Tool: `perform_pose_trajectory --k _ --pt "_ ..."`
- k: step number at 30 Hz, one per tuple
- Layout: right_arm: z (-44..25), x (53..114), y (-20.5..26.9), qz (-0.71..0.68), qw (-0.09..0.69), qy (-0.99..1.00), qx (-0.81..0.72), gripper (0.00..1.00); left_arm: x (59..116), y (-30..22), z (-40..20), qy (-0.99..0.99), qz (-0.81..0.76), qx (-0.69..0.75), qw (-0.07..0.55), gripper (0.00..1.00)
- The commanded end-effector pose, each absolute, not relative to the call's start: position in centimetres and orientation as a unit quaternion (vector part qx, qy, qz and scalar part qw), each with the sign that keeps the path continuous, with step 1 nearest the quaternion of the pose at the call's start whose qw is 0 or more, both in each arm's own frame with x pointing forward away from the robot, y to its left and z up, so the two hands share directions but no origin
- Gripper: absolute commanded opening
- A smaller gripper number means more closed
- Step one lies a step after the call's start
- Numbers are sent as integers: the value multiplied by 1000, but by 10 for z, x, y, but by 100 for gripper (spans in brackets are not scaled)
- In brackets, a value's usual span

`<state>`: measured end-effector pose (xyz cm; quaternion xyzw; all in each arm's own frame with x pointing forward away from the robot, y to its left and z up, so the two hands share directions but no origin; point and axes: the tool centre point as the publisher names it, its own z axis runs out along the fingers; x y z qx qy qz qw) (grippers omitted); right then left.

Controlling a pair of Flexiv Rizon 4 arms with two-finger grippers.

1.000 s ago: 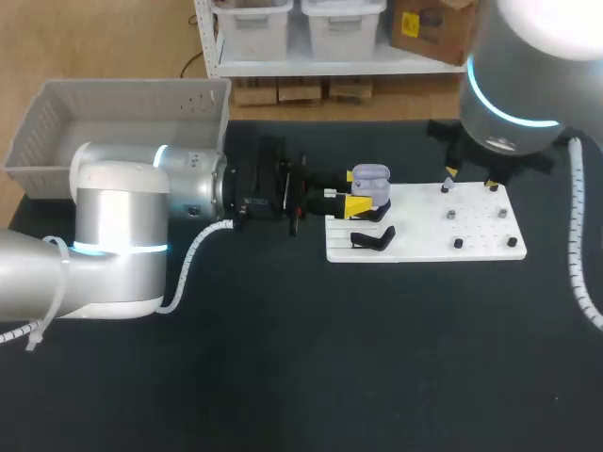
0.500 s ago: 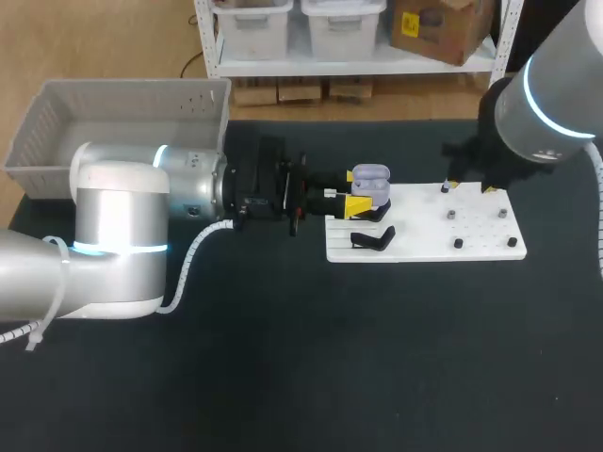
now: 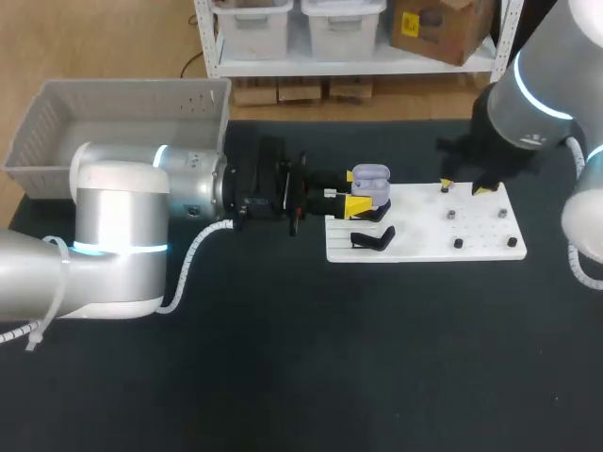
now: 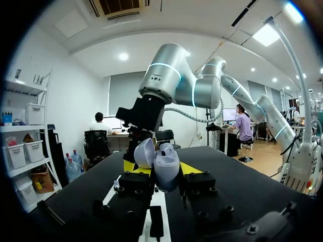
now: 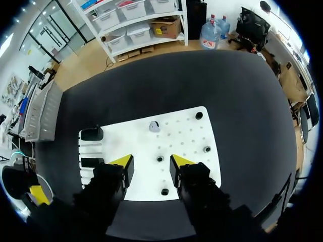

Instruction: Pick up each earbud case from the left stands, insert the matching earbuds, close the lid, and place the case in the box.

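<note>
Earbud case [image 4: 160, 164], lavender, lid swung open, sits between the two yellow tips of the left gripper [image 4: 158, 168]. We read both tips as pressed against the case body from opposite sides, so the gripper is clamped on it. In the head view the case shows over the left end of the white board [image 3: 424, 235]. We cannot tell from there how high above the board it is.

Left arm [image 3: 122, 217] comes in from the left and lies nearly level. Its forearm stretches toward the board and its fingers point along the table rather than down at it.

Just beside the held case, on the board's left end, we note two black stands [image 3: 374, 239] with nothing on them.

Further right on the board stands a single small lavender earbud [image 5: 154, 126], with several black pegs scattered around it.

Right gripper [image 5: 151, 162] hangs over this part of the board, fingers pointing straight down and spread apart, gripping nothing. One black peg [image 5: 160, 159] shows in the gap between the tips, and the earbud lies ahead of them.

Right arm [image 3: 537, 85] enters from the far right corner, its wrist bent down over the board.

Grey box [image 3: 122, 122] sits at the table's far left, behind the left arm.
</note>
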<state>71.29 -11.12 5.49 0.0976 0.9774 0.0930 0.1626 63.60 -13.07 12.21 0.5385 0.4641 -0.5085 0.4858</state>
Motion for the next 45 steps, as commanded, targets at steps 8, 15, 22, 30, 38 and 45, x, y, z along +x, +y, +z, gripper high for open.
perform_pose_trajectory --k 8,15,22,30,38,45 --pt "37 738 -100 88 120 977 150 48 635 -131 121 464 -507 538 488 0" --pt "30 746 -102 94 103 973 185 45 635 -131 121 464 -507 538 488 0" --pt "19 748 -106 89 99 972 194 42 635 -131 121 464 -507 538 488 0" --pt "14 751 -109 89 98 971 198 38 635 -131 121 464 -507 538 488 0" --pt "13 755 -111 91 99 971 200 32 635 -131 121 464 -507 538 488 0" --pt "11 757 -110 92 96 971 198 21 635 -131 121 464 -507 538 488 0"
